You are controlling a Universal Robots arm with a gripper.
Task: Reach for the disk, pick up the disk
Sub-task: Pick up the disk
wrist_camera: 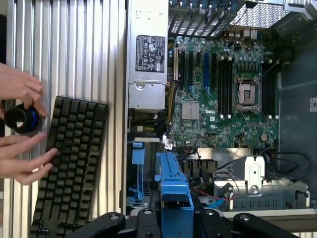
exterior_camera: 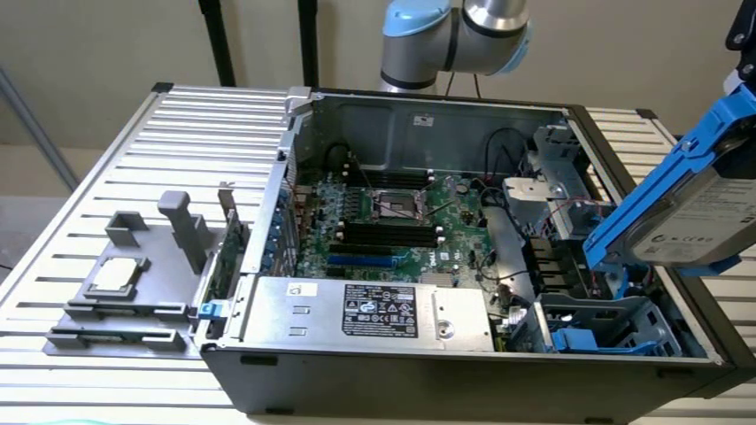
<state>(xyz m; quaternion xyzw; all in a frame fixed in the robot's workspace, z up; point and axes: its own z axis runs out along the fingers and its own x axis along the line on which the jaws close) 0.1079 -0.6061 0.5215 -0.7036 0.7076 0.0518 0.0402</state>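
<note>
The disk [exterior_camera: 697, 204], a silver-grey drive with a white label in a bright blue frame, hangs tilted in the air above the open computer case's drive-bay corner, at the exterior view's right. In the wrist view the blue frame's end [wrist_camera: 174, 191] sits between the black fingers [wrist_camera: 148, 218] of my gripper [wrist_camera: 177, 220], which is shut on it. Part of the gripper's dark body [exterior_camera: 741, 40] shows above the disk at the exterior view's upper right edge.
The open computer case [exterior_camera: 473, 376] lies on a slatted metal table [exterior_camera: 177, 133], with motherboard [exterior_camera: 390, 221], power supply [exterior_camera: 366, 310] and a bare blue caddy [exterior_camera: 590, 341] in the bay. A grey fixture with a silver chip [exterior_camera: 115, 276] stands left. A person's hands [wrist_camera: 20, 124] are beside a black keyboard [wrist_camera: 69, 163].
</note>
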